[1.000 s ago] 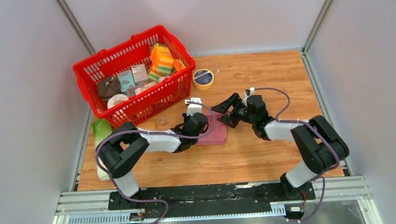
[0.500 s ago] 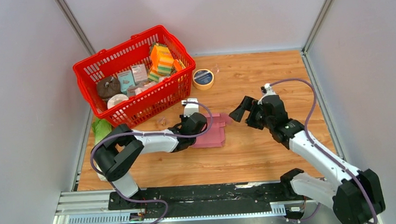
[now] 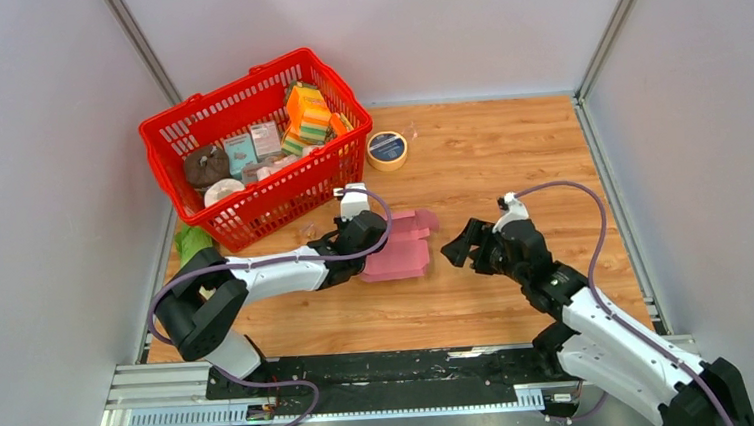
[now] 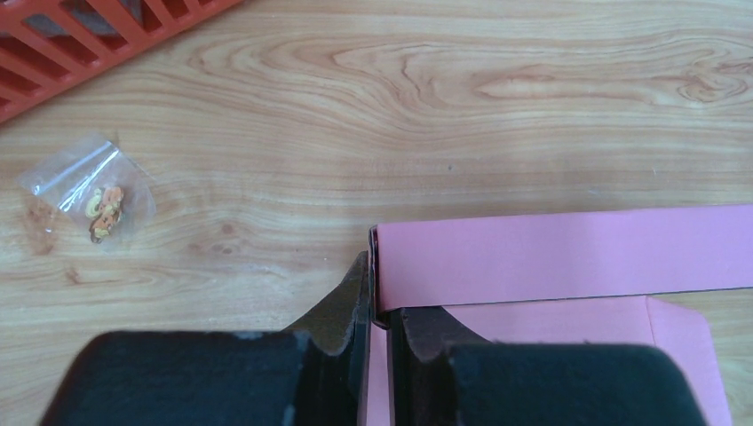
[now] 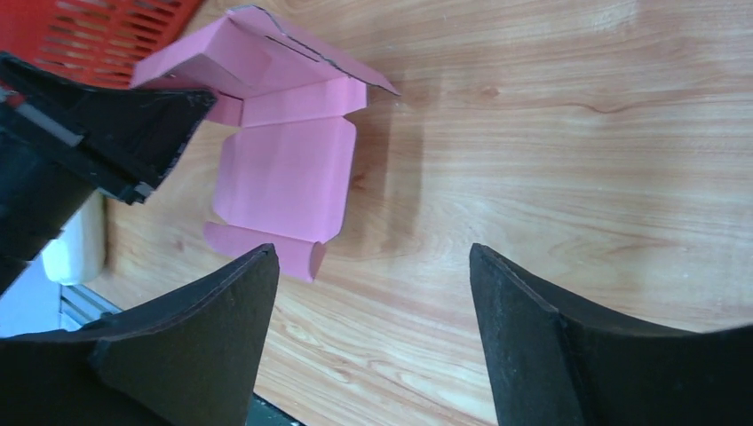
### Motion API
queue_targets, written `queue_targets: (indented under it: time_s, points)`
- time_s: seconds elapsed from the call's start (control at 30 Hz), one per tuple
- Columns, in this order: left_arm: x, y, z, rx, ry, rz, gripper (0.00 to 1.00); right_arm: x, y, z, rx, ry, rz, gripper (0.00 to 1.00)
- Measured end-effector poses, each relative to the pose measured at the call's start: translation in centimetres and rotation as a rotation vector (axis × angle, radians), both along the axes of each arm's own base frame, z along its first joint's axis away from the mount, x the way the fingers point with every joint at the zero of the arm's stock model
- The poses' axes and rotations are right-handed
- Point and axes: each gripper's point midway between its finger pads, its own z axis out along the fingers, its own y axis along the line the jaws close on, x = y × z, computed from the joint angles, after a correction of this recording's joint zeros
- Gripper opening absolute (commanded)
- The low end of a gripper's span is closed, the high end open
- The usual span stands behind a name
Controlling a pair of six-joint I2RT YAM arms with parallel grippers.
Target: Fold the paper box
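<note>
The pink paper box [image 3: 399, 255] lies partly unfolded on the wooden table, its flaps spread to the right. My left gripper [image 3: 363, 236] is shut on the left edge of the paper box [image 4: 568, 257]; its fingertips [image 4: 355, 293] pinch a raised pink panel. My right gripper [image 3: 461, 250] is open and empty, a short way right of the box. In the right wrist view the paper box [image 5: 284, 177] lies at the upper left, ahead of the left finger, with one panel lifted by the left gripper's black finger [image 5: 115, 124].
A red basket [image 3: 255, 203] with striped packs, small cartons and other items stands at the back left. A tape roll [image 3: 388, 149] lies behind the box. A small clear bag [image 4: 84, 188] lies near the basket. A green-white object [image 3: 193, 248] lies at the left edge.
My right arm has pulled back from the box toward the near right, its gripper open. My left gripper stays on the box, which has opened out with flaps spread to the right.
</note>
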Motion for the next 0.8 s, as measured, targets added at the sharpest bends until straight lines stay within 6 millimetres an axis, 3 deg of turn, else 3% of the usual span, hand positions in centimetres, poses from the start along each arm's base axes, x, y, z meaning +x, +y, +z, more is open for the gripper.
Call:
queue_targets:
  time_s: [0.17,0.3,0.47,0.57,0.77,0.8]
  points:
    - [-0.4,0.3,-0.4,0.012,0.021,-0.001,0.00,0.7,-0.3,-1.9,-0.045,0.045,0.013,0.59]
    - [-0.5,0.6,-0.5,0.029,0.028,-0.002,0.00,1.5,-1.0,-2.4,-0.047,0.060,0.007,0.38]
    - [-0.4,0.9,-0.1,0.044,0.015,0.001,0.00,2.7,-2.1,-2.8,-0.029,0.090,-0.031,0.43]
    - [-0.4,0.9,0.0,0.048,0.011,0.001,0.00,3.2,-1.1,-2.9,-0.009,0.118,0.009,0.42]
    - [-0.4,0.9,0.0,0.047,0.010,0.000,0.00,4.8,2.2,-2.1,0.051,0.141,0.102,0.28]
    - [-0.4,0.9,0.0,0.047,0.010,0.000,0.00,5.0,2.7,-2.1,0.056,0.142,0.113,0.20]
